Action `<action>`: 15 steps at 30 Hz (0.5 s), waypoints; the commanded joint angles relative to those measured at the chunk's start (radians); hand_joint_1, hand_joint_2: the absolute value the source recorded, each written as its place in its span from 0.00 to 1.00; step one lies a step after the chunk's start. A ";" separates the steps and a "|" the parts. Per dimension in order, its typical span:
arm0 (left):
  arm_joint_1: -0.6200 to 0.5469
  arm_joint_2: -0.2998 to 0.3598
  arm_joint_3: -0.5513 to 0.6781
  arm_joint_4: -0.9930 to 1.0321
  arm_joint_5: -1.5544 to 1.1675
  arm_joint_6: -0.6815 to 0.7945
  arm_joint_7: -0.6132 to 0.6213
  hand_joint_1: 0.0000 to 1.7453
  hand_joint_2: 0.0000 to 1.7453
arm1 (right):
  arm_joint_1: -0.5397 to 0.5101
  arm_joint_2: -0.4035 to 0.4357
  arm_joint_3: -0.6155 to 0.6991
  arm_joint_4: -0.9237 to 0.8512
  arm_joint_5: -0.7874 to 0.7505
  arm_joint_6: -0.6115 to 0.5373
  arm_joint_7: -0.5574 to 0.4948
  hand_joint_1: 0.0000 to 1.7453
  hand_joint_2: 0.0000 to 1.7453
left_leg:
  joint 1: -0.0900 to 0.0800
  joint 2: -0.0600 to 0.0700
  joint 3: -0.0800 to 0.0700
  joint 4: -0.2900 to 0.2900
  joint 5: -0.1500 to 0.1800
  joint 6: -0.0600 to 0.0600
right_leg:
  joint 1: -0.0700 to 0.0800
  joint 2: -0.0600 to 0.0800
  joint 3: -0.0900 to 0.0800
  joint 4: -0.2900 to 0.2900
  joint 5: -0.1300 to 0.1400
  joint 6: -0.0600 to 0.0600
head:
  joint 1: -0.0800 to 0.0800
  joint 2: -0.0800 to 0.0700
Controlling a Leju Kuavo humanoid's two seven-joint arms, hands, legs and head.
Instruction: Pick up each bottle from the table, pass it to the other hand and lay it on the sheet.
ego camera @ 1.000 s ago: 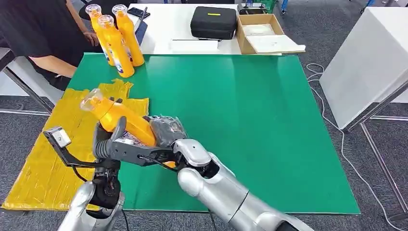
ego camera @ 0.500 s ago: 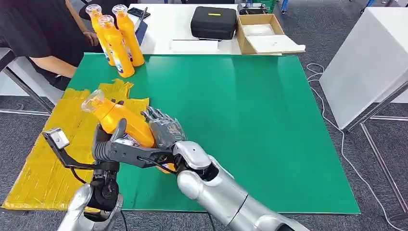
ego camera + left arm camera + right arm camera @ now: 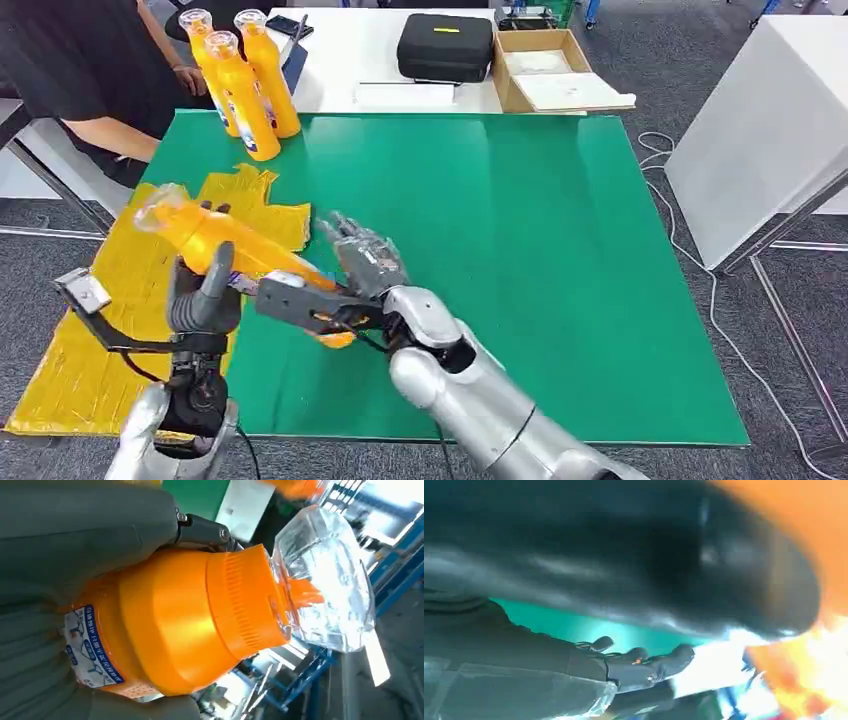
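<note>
- Fingers of our left hand are wrapped tight around the orange bottle, and they now carry it alone.
- Our right hand has let go; its fingers are spread apart and hold nothing, just beside the bottle.
- We have moved the bottle sideways, so it now hangs tilted over the edge of the yellow sheet.
- We think laying it down comes next; three more bottles wait on the green bench.
</note>
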 commanded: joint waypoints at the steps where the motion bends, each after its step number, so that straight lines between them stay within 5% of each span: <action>1: 0.034 0.031 0.188 0.074 -0.075 -0.022 -0.022 1.00 1.00 | 0.106 -0.159 -0.317 -0.344 0.095 0.014 -0.048 0.00 0.00 | 0.000 -0.002 0.002 0.000 0.000 -0.001 | 0.000 -0.003 0.002 -0.001 -0.001 0.000 | -0.001 0.000; 12: -0.106 0.155 0.224 0.296 -0.257 0.079 -0.131 1.00 1.00 | 0.239 -0.403 -0.439 -0.565 0.007 -0.134 -0.140 0.00 0.00 | 0.000 -0.008 0.002 -0.001 0.000 -0.001 | 0.000 -0.009 0.004 -0.002 -0.001 0.000 | 0.000 0.000; 15: -0.121 0.184 0.173 0.326 -0.483 0.227 -0.242 1.00 1.00 | 0.278 -0.437 -0.453 -0.583 -0.012 -0.169 -0.157 0.00 0.00 | 0.000 -0.008 0.005 0.000 -0.001 -0.001 | 0.000 -0.008 0.007 -0.002 -0.002 0.000 | 0.000 0.000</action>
